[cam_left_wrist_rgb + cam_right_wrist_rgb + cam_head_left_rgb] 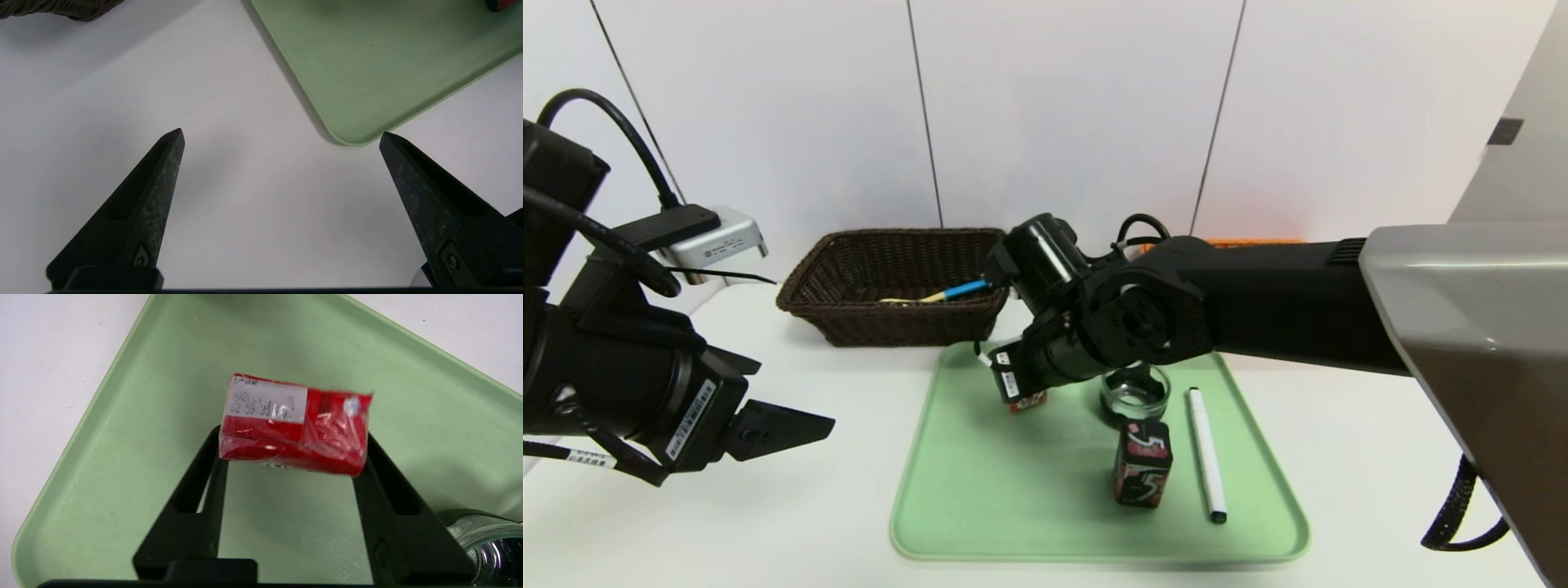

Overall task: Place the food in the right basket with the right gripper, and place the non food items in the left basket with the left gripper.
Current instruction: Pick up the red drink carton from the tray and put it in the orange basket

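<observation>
Over the green tray (947, 490), the right pincer (292, 451) has its fingers pressed against both ends of a red snack pack (294, 424), so it looks clamped on it near the tray's far left corner. Makes sense, food goes with the right arm. Can't tell if the pack is off the tray. The right basket is mostly hidden behind the arm. The left pincer (282, 136) hangs spread wide over the counter (102, 102) beside the tray, empty, probably waiting on the pen (1207, 456). The left basket (894, 286) sits behind.
</observation>
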Robot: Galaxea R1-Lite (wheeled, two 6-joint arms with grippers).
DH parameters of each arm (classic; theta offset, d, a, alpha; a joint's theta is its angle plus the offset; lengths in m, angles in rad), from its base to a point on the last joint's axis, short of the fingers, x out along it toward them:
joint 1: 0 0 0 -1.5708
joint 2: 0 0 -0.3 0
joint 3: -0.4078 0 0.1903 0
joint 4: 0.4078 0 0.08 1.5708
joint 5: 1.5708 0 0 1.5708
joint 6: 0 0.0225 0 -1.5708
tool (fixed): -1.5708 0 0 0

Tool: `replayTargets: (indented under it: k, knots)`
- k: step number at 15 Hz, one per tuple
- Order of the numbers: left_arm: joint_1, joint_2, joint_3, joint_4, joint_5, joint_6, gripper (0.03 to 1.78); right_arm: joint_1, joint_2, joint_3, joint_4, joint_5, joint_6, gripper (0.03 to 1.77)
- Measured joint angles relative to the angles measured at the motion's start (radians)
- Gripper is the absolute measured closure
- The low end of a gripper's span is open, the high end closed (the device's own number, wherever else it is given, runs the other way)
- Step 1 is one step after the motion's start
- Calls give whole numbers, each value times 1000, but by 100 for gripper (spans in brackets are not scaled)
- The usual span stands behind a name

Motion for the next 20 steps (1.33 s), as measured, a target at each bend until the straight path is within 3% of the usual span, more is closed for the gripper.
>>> replayTargets:
  k: [1,2,3,9,11,20]
  knots:
    - [0,0,0,0,0,0,12,0,0,0,0,0,0,104]
    - [0,0,1,0,0,0,12,0,-2,0,1,0,0,135]
    - [0,0,1,0,1,0,12,-1,-4,0,0,0,1,152]
    - [0,-10,1,0,1,-1,12,-1,-57,14,6,0,11,154]
    - [0,-16,1,0,1,-1,12,-1,-85,24,17,0,13,175]
    - [-8,-42,14,0,-1,0,12,-1,-178,100,20,0,15,175]
